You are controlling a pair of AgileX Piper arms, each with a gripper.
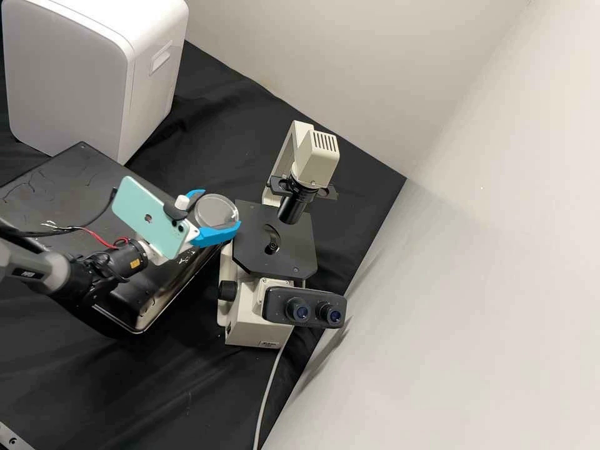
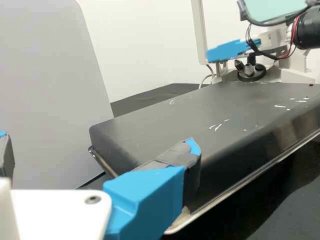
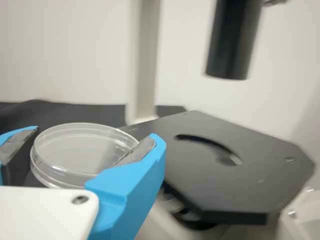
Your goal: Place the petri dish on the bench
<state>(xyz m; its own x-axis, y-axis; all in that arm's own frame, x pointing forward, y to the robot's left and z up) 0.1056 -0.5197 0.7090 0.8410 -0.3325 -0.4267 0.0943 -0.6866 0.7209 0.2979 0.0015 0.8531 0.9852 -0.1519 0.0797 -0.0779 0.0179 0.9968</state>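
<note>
The right gripper (image 1: 216,214) pinches the clear petri dish (image 3: 75,152) by its rim, held just beside the microscope stage (image 3: 225,165) (off the black worktop (image 1: 187,375)); the left gripper (image 2: 97,147) is spread

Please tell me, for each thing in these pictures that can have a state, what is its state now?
petri dish, looks empty, held off the bench beside the microscope stage.
right claw, shut on the petri dish.
left claw, open, holding nothing.
microscope stage, bare, nothing on it.
white cabinet, door looks shut.
</note>
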